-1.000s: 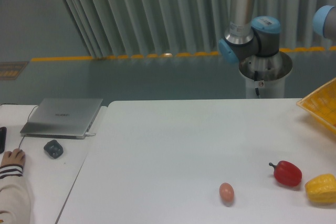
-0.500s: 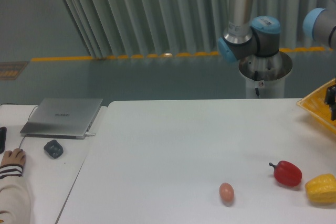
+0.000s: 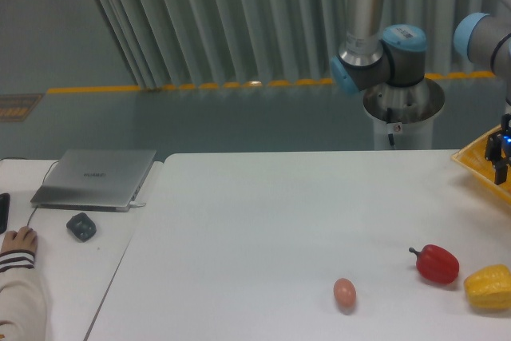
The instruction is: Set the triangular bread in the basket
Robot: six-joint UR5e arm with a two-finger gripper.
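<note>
Yellow basket (image 3: 479, 159) right under the tool (image 3: 502, 152), grip state unclear

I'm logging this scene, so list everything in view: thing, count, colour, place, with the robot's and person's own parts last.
basket: one, bright yellow, right edge of the white table, cut off by the frame.
red pepper: one, red, front right of the table.
yellow pepper: one, yellow, right of the red pepper.
egg: one, pinkish tan, front centre.
triangular bread: none visible.
laptop: one, silver, closed, on the left side desk.
mouse: one, dark grey, in front of the laptop.
gripper: one, black, over the basket, mostly cut off.
arm: one, grey with blue joints, behind the table.
person's hand: one, left edge.
</note>
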